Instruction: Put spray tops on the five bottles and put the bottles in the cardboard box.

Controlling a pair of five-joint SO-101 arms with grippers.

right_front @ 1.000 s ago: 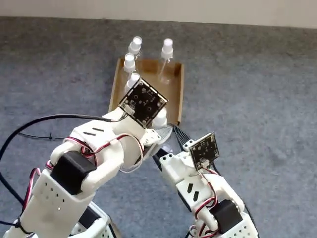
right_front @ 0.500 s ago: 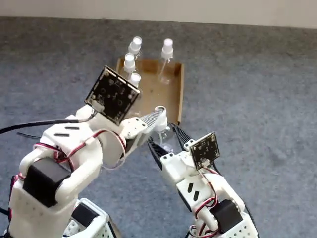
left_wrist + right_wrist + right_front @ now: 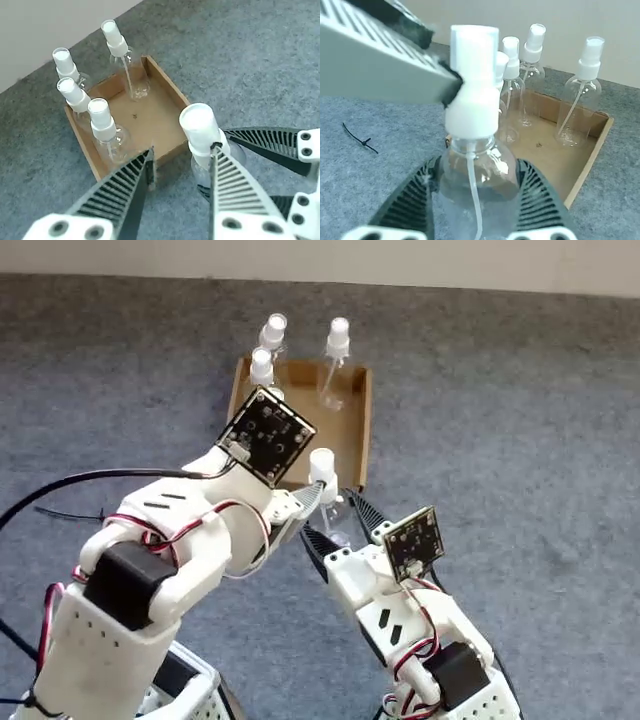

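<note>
A clear bottle (image 3: 337,523) (image 3: 475,175) stands upright just in front of the cardboard box (image 3: 358,430), with my right gripper (image 3: 340,528) (image 3: 476,207) shut around its body. A white spray top (image 3: 322,468) (image 3: 199,125) (image 3: 472,75) sits on its neck. My left gripper (image 3: 312,498) (image 3: 182,148) is open at the level of the top, and one finger (image 3: 216,150) touches the top's side. Several capped bottles (image 3: 102,120) (image 3: 337,340) stand in the box; one bottle (image 3: 62,62) is at the far rim, inside or outside I cannot tell.
Grey carpet lies all around. A black cable tie (image 3: 362,141) lies on the carpet on the left arm's side, and a black cable (image 3: 60,490) trails from the left arm. The near right part of the box floor (image 3: 155,117) is bare.
The left wrist swung away to the left, then came partway back towards the bottle. The spray top, covered a second ago, now shows on the neck. The right arm has kept still.
</note>
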